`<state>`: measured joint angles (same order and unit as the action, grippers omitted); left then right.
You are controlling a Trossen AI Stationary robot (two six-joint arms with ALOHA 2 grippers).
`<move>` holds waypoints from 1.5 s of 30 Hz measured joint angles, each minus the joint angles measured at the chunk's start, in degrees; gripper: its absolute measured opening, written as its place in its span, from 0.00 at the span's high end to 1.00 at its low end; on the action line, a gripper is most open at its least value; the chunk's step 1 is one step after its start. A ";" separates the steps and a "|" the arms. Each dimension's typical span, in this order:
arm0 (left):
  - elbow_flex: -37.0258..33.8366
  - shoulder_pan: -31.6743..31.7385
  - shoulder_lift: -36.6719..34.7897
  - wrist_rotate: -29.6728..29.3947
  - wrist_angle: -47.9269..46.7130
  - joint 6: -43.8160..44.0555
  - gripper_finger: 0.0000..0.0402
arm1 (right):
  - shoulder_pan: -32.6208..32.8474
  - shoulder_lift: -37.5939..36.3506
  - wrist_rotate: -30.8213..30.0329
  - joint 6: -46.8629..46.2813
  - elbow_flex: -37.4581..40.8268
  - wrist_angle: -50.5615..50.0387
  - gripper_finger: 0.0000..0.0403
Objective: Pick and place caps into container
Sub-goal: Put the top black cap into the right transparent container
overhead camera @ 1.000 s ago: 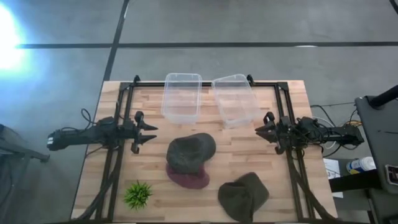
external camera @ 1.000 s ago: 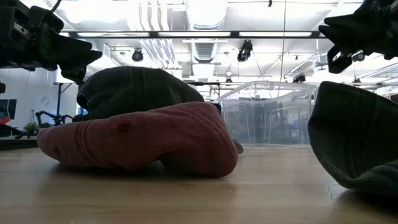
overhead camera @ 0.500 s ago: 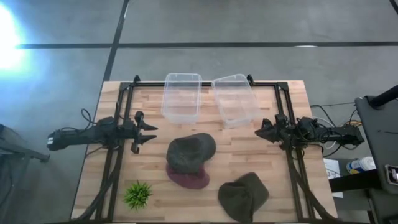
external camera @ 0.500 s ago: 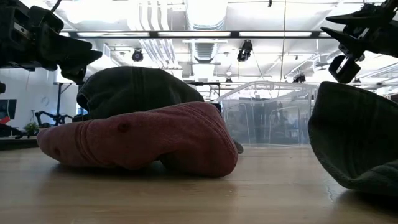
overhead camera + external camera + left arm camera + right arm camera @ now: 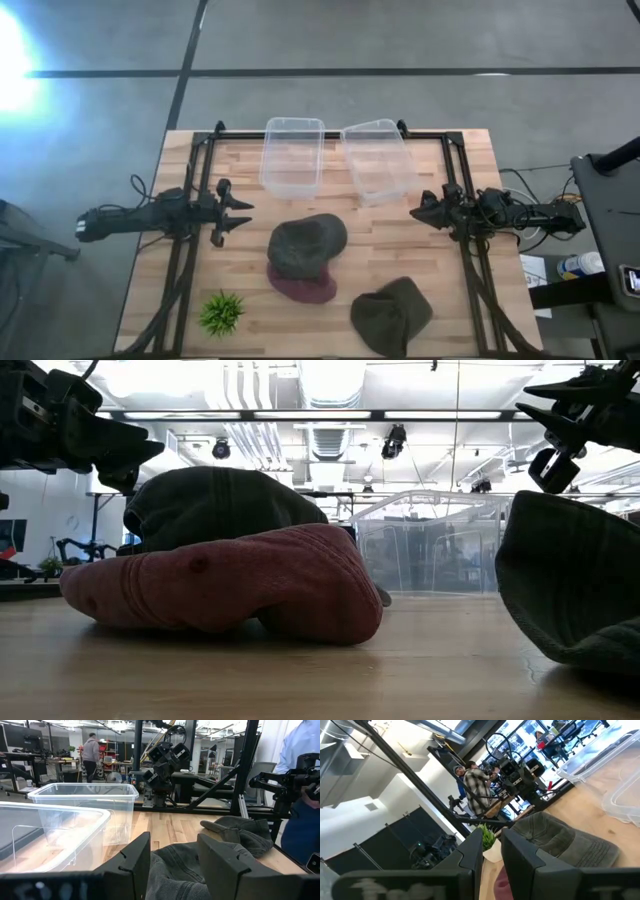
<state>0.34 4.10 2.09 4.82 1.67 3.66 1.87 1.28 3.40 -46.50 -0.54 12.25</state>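
Observation:
One dark olive cap [image 5: 306, 244] lies with its near part on the maroon cap [image 5: 305, 288] at mid-table; the low view shows this olive cap [image 5: 220, 500] on top of the maroon cap [image 5: 220, 592]. A second olive cap [image 5: 392, 312] sits by the near edge, right of centre. Two clear tubs [image 5: 292, 155] [image 5: 378, 158] stand at the far edge. My left gripper [image 5: 248, 214] hovers open, left of the stacked caps. My right gripper [image 5: 415, 211] hovers open to their right, near the right tub, rolled so that its fingers [image 5: 560, 392] stand one above the other.
A small green spiky plant [image 5: 221, 312] stands near the table's near-left corner. Black frame rails [image 5: 190, 230] run along both table sides. Bare wood lies between the tubs and the caps. People [image 5: 305, 750] [image 5: 477, 790] stand in the room beyond the table.
My right gripper has turned about its wrist, so its fingers, spread side by side a second ago, now stand one above the other. It stays in about the same place. The caps and tubs have not moved.

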 joint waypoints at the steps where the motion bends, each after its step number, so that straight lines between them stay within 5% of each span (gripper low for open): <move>1: 0.00 -0.01 -0.01 0.01 0.00 0.00 0.61 | 0.00 0.00 0.00 0.00 0.00 0.00 0.83; 21: 0.00 0.00 -0.02 0.00 0.00 -0.02 0.61 | 0.00 0.00 -0.40 -0.44 0.00 0.07 0.83; 28: 0.00 -0.01 -0.02 0.01 0.00 -0.01 0.61 | -0.06 0.18 -21.97 -16.16 0.01 3.02 0.83; 35: 0.00 0.04 -0.02 -3.53 0.01 -2.54 0.61 | -0.02 0.64 -31.76 -20.05 0.02 7.00 0.83; 40: 0.00 0.07 0.00 -7.37 0.24 -3.47 0.61 | 0.00 0.70 -27.02 -16.94 0.00 11.43 0.83; 45: 0.00 0.07 0.00 -7.46 0.06 -2.96 0.61 | -0.04 2.98 -20.51 -27.51 -0.04 7.53 0.83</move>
<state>0.34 4.16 2.09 -2.64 1.74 0.70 1.83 4.26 -17.11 -74.01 -0.58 19.78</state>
